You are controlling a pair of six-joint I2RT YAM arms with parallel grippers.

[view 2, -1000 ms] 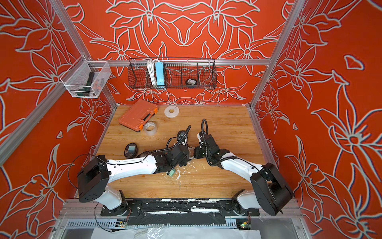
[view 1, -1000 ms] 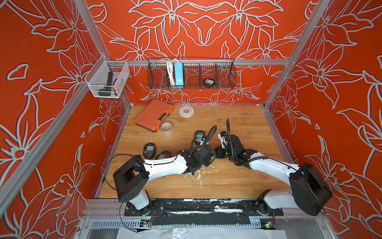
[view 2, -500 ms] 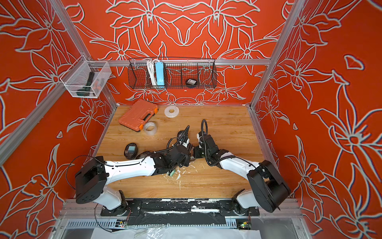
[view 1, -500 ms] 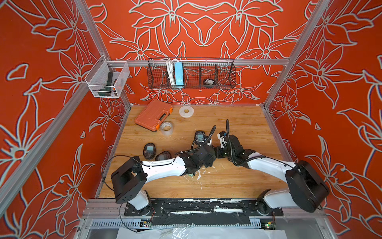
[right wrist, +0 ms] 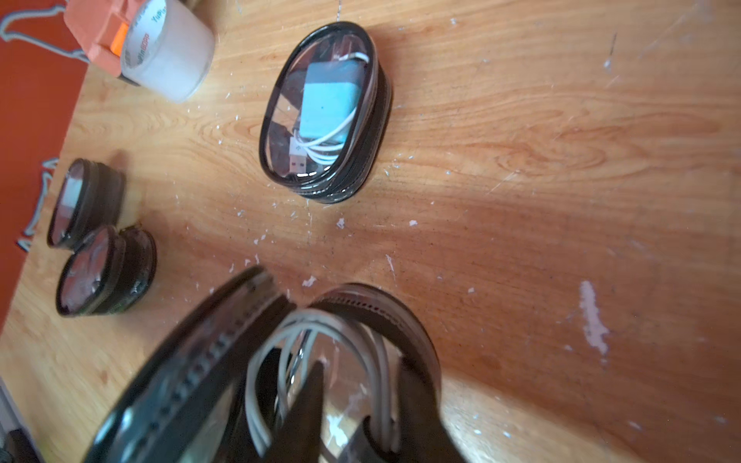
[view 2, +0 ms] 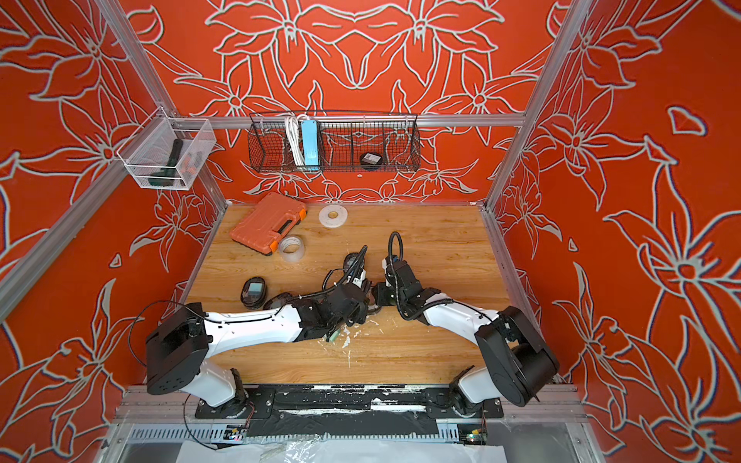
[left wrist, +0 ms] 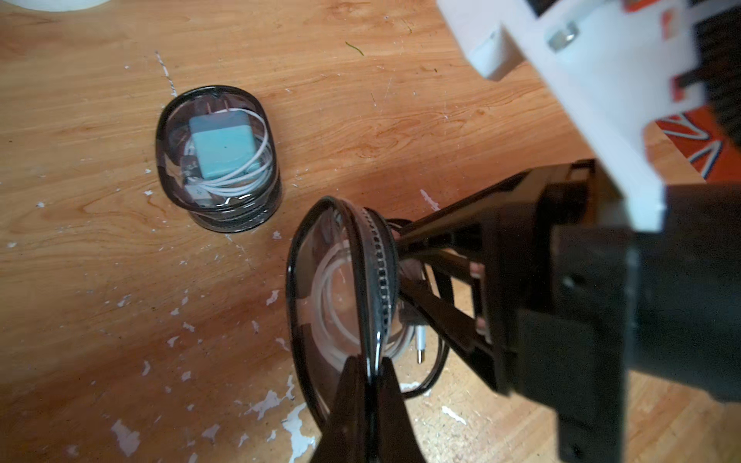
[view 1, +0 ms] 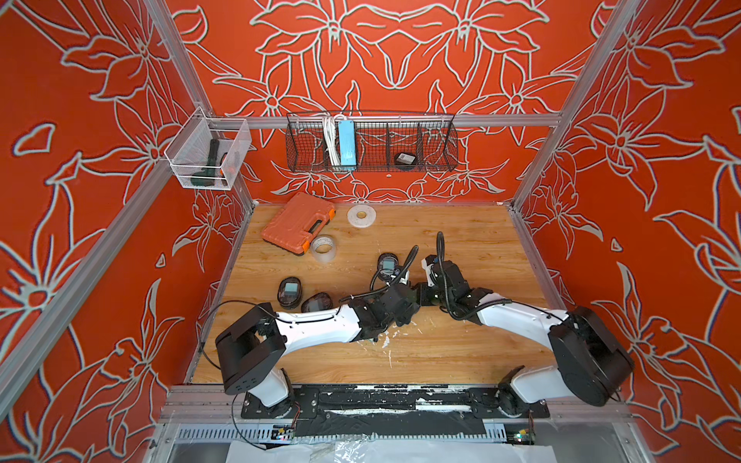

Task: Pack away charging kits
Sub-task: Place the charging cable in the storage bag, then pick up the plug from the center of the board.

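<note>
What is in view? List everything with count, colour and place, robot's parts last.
loose pouches: three, black-rimmed, clear-topped, on the wooden table.
open pouch: one, black-rimmed, mid-table, white cable inside.
basket pouch: one, black, in the wire basket.
power strip: one, blue, same basket, beside a white cord.
clear bin: one, left wall, dark tool inside.
case: one, orange, table's back left.
tape rolls: two, whitish, beside the case.
left hand: black, shut on the open pouch's lid rim.
right hand: black, open, inside the open pouch.
</note>
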